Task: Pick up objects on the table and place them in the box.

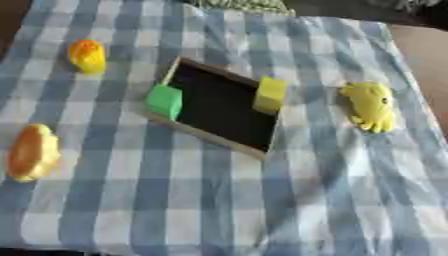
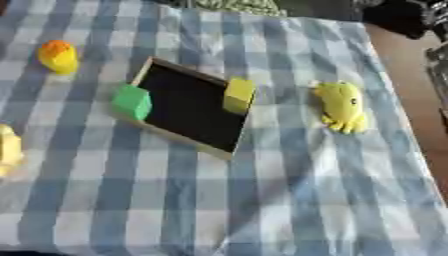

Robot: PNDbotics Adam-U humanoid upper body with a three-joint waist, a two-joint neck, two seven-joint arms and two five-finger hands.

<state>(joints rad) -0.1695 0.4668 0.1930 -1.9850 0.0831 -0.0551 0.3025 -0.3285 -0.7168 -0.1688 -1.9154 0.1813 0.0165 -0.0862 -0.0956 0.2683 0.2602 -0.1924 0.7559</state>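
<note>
A shallow box [image 1: 206,138] with a wooden rim and a black floor lies askew in the middle of the checked cloth. A green cube [image 1: 164,101] sits at the box's left rim, and a yellow cube [image 1: 270,94] stands at its right rim; I cannot tell whether either is inside or resting on the edge. A yellow soft toy with dangling legs [image 1: 369,105] lies to the right of the box. A yellow and orange toy [image 1: 87,56] lies at the far left, and an orange-yellow rounded toy [image 1: 31,152] lies at the near left. Neither hand shows.
The blue and white checked cloth [image 1: 262,210] covers the table; bare brown tabletop [image 1: 424,55] shows at the right. A dark and silver shape [image 2: 404,17] sits beyond the cloth's far right corner, too unclear to name.
</note>
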